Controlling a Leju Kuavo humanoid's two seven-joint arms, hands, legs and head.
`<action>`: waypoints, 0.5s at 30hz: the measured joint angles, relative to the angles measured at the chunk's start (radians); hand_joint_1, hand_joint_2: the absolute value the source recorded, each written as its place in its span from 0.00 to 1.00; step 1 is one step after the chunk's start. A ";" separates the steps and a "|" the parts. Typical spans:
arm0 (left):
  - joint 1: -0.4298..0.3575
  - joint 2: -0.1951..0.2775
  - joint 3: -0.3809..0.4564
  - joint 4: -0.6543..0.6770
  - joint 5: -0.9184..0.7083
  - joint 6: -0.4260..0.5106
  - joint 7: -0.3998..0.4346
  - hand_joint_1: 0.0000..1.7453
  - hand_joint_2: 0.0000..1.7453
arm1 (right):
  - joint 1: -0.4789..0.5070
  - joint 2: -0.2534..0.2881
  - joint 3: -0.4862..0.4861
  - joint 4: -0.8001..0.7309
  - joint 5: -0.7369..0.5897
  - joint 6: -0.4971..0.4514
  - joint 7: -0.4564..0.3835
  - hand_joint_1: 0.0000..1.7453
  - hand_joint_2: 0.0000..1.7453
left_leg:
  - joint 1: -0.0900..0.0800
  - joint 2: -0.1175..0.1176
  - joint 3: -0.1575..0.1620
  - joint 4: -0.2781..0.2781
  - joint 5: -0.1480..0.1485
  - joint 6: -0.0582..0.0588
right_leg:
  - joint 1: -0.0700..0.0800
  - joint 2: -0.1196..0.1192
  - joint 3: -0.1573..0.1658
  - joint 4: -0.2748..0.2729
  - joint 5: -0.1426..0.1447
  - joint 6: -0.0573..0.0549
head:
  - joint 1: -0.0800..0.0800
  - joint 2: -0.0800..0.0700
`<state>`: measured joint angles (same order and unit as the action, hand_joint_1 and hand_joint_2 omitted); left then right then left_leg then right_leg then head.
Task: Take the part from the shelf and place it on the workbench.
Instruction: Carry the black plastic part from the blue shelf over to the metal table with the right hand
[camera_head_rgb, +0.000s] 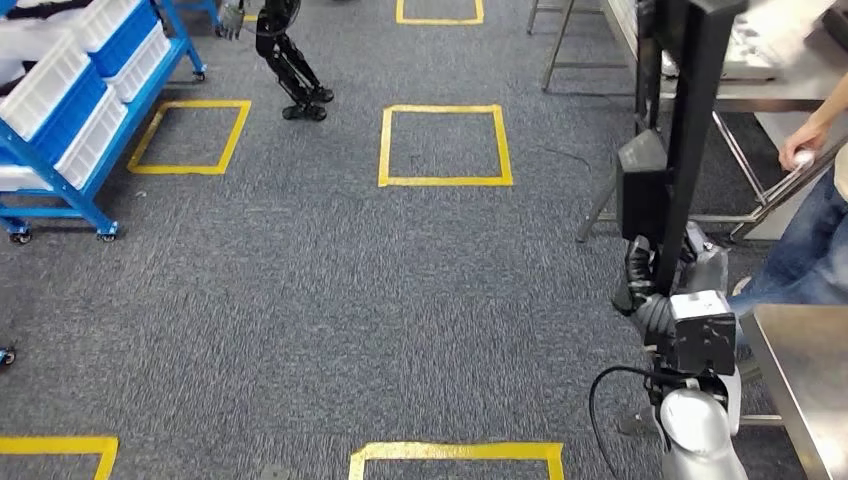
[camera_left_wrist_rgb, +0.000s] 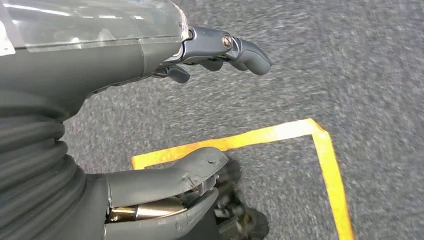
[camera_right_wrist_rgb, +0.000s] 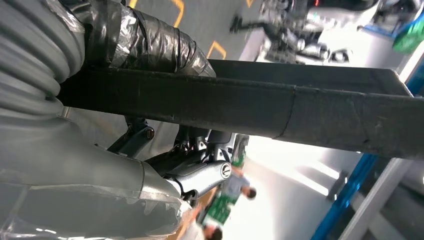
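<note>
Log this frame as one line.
right hand: grips long black part | left hand: holds nothing, over carpet | workbench: part not placed

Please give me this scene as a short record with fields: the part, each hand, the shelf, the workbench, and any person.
part: long black bar, upright in the head view
right hand: right hand grips the bar
left hand: left hand holds nothing, fingers apart, over carpet
shelf: blue rack with white bins, far left
workbench: steel table at right
person: a person's hand near the far bench

The long black part (camera_head_rgb: 690, 130) hides most of the right hand (camera_head_rgb: 645, 285) and runs off the top edge. The person (camera_head_rgb: 815, 215) is cut off at the right edge.
</note>
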<state>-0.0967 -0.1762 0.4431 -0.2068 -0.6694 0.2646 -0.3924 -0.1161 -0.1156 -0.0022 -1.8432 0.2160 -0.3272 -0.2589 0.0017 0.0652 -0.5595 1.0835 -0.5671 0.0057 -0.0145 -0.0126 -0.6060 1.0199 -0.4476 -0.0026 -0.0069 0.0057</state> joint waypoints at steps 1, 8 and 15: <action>0.001 0.000 0.000 0.000 0.000 0.000 0.000 0.00 1.00 | -0.001 0.000 0.000 -0.001 0.001 0.001 0.000 1.00 1.00 | 0.003 -0.028 -0.025 0.058 -0.032 -0.002 | 0.000 0.011 -0.001 0.000 0.001 -0.003 | 0.000 0.000; 0.006 0.001 0.005 0.000 0.001 0.000 0.000 0.00 1.00 | 0.001 0.000 0.000 -0.001 0.003 0.004 0.004 1.00 1.00 | 0.012 -0.110 -0.018 0.016 0.045 0.002 | -0.001 0.111 -0.008 0.015 0.001 0.000 | 0.000 0.000; 0.005 0.000 0.009 0.000 0.003 0.000 -0.003 0.00 1.00 | 0.009 -0.007 -0.007 -0.003 0.007 0.003 0.008 1.00 1.00 | 0.015 -0.105 0.016 -0.070 0.070 0.039 | -0.005 0.096 -0.053 0.059 -0.015 0.044 | 0.003 0.000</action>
<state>-0.0920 -0.1758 0.4521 -0.2068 -0.6660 0.2650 -0.3959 -0.1069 -0.1225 -0.0093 -1.8459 0.2235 -0.3238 -0.2507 0.0167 -0.0394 -0.5431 1.0137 -0.4967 0.0444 -0.0196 0.0836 -0.6592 1.0794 -0.4624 0.0412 -0.0043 0.0057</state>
